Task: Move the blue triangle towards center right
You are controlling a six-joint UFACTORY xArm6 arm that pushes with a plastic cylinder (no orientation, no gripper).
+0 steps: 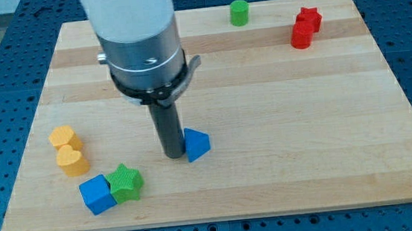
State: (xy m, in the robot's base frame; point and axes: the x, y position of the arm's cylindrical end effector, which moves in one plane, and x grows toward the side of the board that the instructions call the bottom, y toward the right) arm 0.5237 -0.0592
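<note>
The blue triangle lies on the wooden board, left of the middle and toward the view's bottom. My tip stands right against the triangle's left side, touching or nearly touching it. The rod rises from there into the arm's grey and white body, which hides part of the board's upper left.
A blue cube and a green star sit together at the lower left. A yellow hexagon and a yellow heart are at the left. A green cylinder is at the top. A red star and red cylinder are top right.
</note>
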